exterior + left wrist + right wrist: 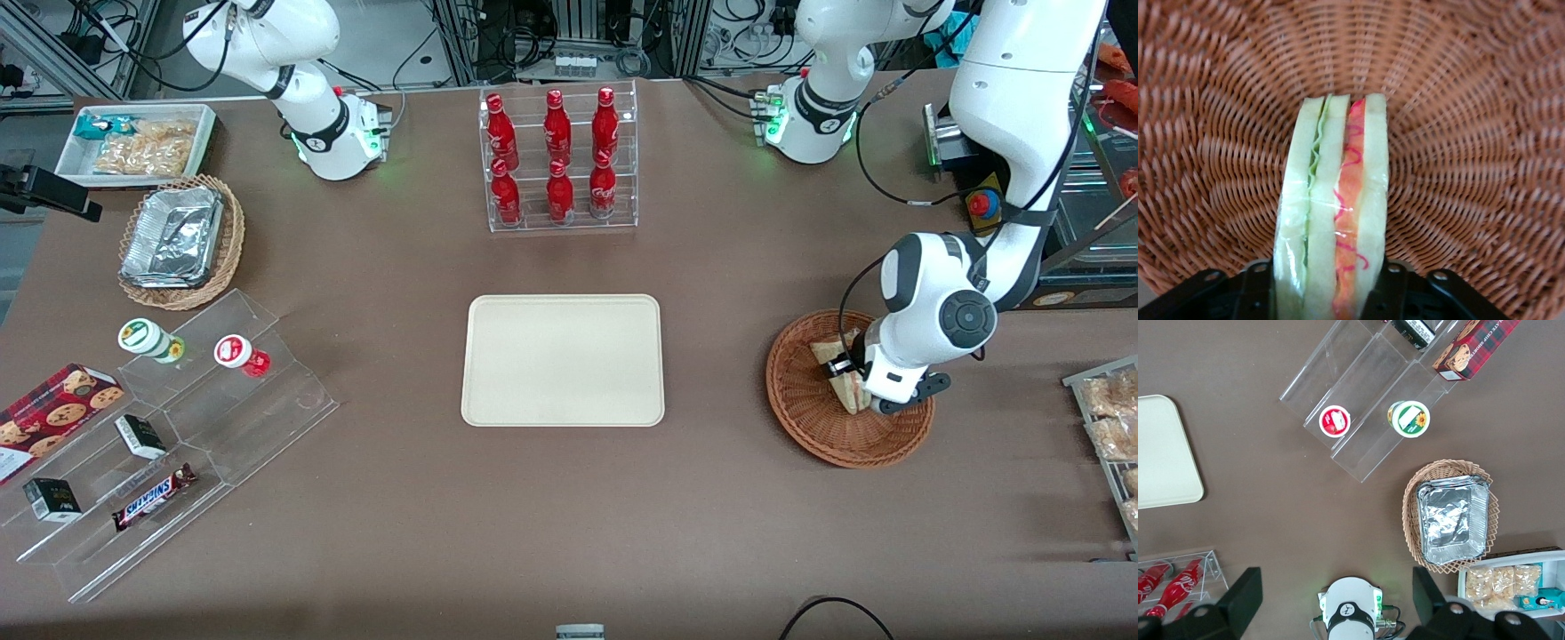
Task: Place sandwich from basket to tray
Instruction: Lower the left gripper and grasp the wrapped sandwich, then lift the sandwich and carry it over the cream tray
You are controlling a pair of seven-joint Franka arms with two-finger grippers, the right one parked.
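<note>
The gripper [1328, 293] grasps the sandwich [1335, 213] inside the basket [805, 404]; the clear wrap probably is slippery, so it may slide out before the tray [563, 360].

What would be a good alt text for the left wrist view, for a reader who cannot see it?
A wrapped sandwich stands on edge between the two fingers of the left arm's pincer, showing pale bread with green and red filling. Around it, the reddish-brown wicker basket fills the view.
</note>
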